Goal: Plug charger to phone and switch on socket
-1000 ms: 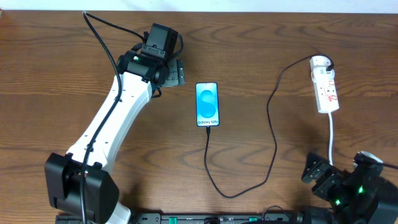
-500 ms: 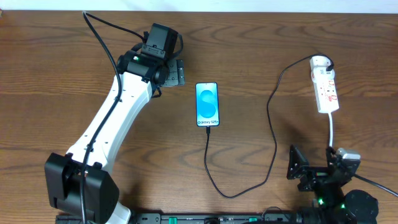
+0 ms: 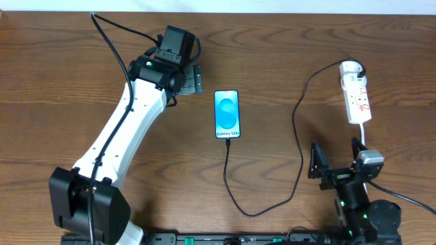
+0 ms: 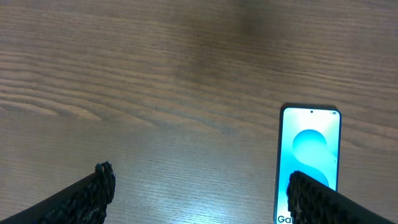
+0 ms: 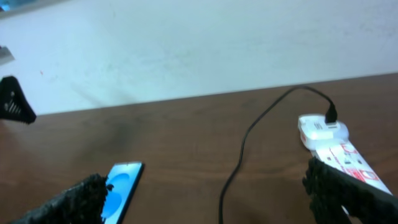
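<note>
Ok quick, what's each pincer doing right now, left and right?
Left pincer: open, holding nothing.
Right pincer: open, holding nothing.

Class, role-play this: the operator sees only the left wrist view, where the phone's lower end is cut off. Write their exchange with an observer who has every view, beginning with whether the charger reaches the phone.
Operator: Does the charger reach the phone?
Observer: Yes. Overhead, the tip of the charger meets the bottom edge of the phone.
Operator: Where does its other end go?
Observer: To a white adapter at the far end of the socket.
Operator: Is the right arm at the switch?
Observer: No. The right gripper is open near the front edge of the table, apart from the socket.
</note>
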Controlling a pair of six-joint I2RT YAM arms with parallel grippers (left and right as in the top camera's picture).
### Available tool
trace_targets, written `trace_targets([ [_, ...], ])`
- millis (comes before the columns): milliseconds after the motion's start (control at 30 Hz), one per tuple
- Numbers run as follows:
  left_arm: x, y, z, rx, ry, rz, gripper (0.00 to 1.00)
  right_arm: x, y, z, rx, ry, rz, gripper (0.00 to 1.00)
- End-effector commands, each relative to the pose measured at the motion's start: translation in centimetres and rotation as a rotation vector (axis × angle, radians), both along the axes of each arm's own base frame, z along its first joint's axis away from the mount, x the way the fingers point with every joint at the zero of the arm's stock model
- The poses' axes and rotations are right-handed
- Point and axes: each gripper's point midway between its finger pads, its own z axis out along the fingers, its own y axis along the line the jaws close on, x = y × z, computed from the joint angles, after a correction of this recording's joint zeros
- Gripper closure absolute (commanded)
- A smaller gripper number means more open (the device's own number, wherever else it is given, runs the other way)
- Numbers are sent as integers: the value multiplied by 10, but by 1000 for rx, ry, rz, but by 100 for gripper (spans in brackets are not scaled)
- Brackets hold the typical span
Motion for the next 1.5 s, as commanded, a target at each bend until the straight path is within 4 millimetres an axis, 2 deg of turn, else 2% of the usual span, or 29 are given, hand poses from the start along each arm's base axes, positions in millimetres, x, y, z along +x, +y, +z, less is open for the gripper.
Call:
trace_targets([
  [0,2,3,-1,10,1,7,10,6,2,-15,-38,-8,12,1],
  [300,2,3,-1,10,1,7,10,17,3,-46,-74,-30,16,1],
  [500,2,3,-1,10,1,7,10,17,2,-51,-108,-13,15,1],
  [1467,2,3,-1,10,1,7,10,17,0,-52,-132,-15,6,1],
])
